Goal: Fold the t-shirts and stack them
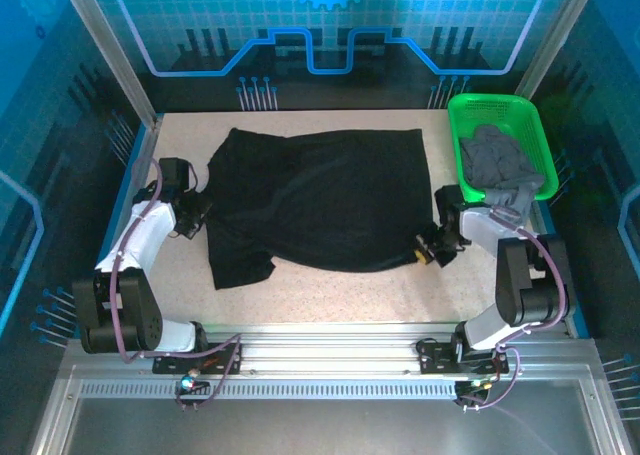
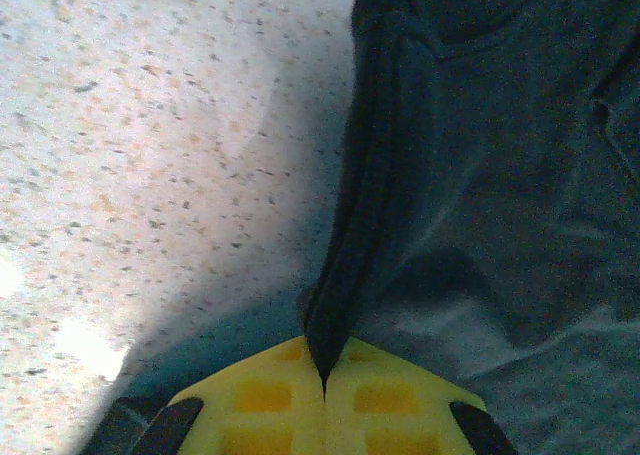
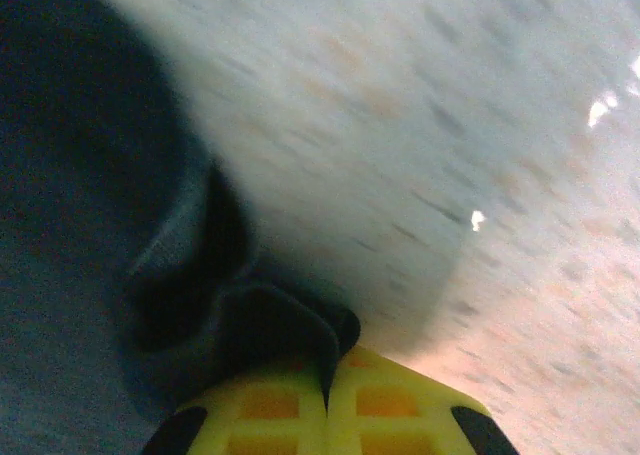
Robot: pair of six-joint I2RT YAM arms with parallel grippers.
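Observation:
A large black t-shirt (image 1: 320, 200) lies spread over the middle of the speckled table. My left gripper (image 1: 203, 215) is shut on its left edge; in the left wrist view a ridge of black cloth (image 2: 360, 245) runs up from between my yellow jaws, left gripper (image 2: 324, 383). My right gripper (image 1: 428, 249) is shut on the shirt's lower right corner; a fold of black cloth (image 3: 270, 325) is pinched between the yellow jaws, right gripper (image 3: 327, 400). A grey t-shirt (image 1: 503, 165) lies crumpled in the green basket (image 1: 470, 110).
The green mesh basket stands at the back right corner of the table (image 1: 330, 295). Metal frame posts and blue panels close in the back and sides. Bare table surface shows in front of the black shirt.

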